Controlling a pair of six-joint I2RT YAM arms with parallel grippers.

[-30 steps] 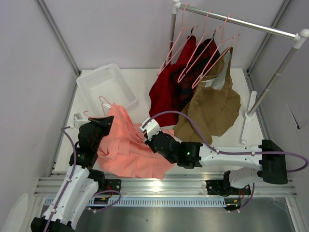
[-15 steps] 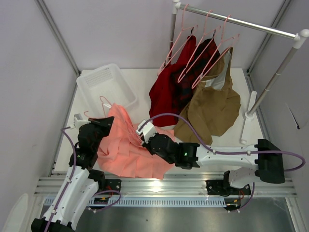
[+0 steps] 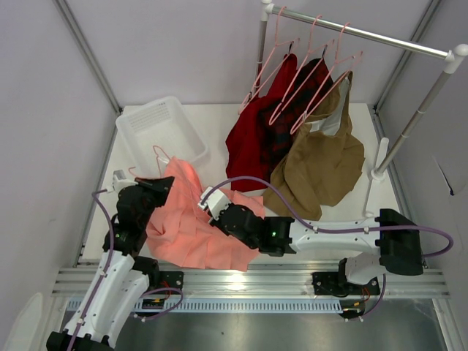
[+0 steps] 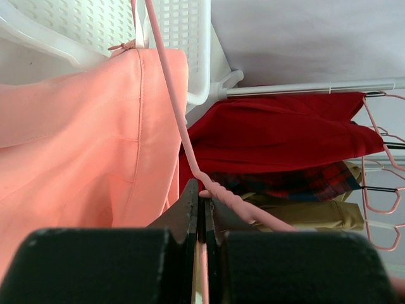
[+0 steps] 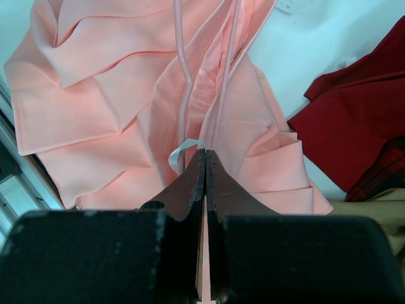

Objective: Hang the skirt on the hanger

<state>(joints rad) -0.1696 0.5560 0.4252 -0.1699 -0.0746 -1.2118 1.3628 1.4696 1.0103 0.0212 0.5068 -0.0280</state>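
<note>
White bench (image 3: 219, 124) carries the skirt (image 3: 186, 227), which lies crumpled at its near left, between my two arms. The hanger (image 4: 166, 82) runs up over the cloth, and my left pincer (image 4: 201, 193) is clamped on its wire. My right pincer (image 5: 204, 157) is pinched tight on the skirt's white ribbon loop.

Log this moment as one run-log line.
left gripper: shut on hanger | right gripper: shut on skirt | skirt: crumpled on table
</note>
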